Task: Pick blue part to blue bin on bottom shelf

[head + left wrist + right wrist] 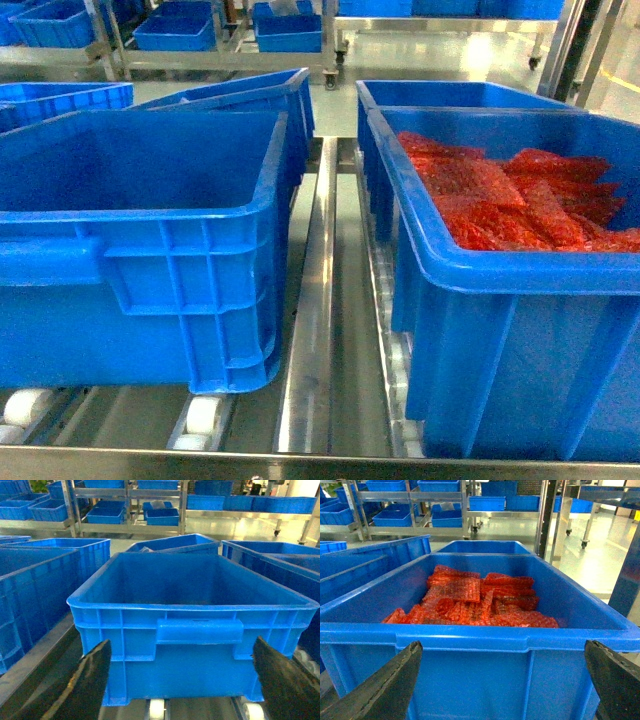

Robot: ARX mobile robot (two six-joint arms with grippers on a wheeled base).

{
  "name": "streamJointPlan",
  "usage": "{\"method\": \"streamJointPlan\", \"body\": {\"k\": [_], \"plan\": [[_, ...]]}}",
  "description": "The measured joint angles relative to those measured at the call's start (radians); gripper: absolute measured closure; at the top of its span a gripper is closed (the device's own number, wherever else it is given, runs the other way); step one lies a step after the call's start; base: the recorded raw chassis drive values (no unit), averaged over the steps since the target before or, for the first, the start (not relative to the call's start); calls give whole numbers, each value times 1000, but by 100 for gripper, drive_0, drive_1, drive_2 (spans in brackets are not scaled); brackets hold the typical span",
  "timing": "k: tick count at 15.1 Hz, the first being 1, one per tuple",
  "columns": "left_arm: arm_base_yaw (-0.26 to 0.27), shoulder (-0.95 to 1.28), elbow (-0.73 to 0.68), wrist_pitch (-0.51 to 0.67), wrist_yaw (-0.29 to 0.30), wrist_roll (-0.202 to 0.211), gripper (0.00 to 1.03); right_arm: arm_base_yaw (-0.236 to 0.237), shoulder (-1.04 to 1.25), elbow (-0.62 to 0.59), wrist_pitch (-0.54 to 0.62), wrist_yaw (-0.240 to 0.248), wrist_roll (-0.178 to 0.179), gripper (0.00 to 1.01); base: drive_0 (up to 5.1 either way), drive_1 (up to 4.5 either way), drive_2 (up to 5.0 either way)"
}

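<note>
Blue part is nowhere showing in any view, so the search is the step in hand. Two large blue bins are sitting side by side on the bottom shelf [310, 330], which is standing out by its shiny divider rail and small white rollers [205, 413]. The left bin [140, 240] is looking empty as far as I can see into it, though its floor is partly hidden; the right bin [520, 330] is holding crinkled red bags [510, 200]. The left gripper [182, 685] is hanging half open and holding nothing in front of the left bin's handle, and the right gripper [505, 685] is gaping, unloaded, before the right bin's wall. I would judge the robot should be looking further afield for the part before committing either arm, rather than reaching into these bins.
</note>
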Motion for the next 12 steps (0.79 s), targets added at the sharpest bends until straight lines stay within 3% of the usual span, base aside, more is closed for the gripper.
{"method": "streamJointPlan", "body": {"k": [1,12], "plan": [[0,0,0,0,0,0,6,0,0,0,0,0,0,3,0,0,0],[0,0,0,0,0,1,5,0,0,0,0,0,0,3,0,0,0]]}}
